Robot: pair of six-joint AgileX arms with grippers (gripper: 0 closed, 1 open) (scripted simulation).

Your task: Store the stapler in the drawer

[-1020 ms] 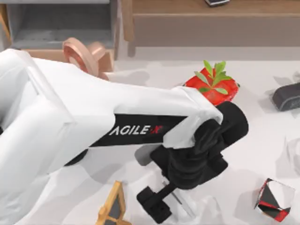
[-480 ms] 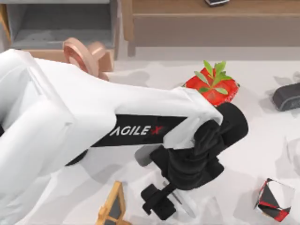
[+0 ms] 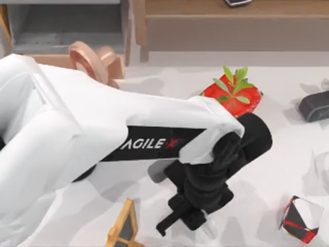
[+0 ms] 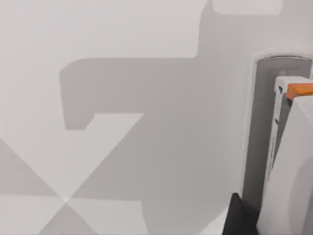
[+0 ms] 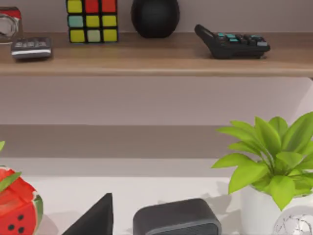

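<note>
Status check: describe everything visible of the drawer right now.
The drawer sits at the table's far left in the top view, pulled open. It has grey inner walls and floor, and the visible floor is bare. A light tan, wood-looking front panel runs along its near edge. A peach-coloured ring overlaps that panel; contact cannot be judged. The brown shelf unit stands to its right.

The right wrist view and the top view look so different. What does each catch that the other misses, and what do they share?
Right wrist alone: a coloured puzzle cube, black ball, calculator on the wooden shelf, and a leafy potted plant. Top alone: the left arm over the table, the open drawer, a red-black-white cube. Both: the dark grey block and the watermelon-like red pot.
</note>
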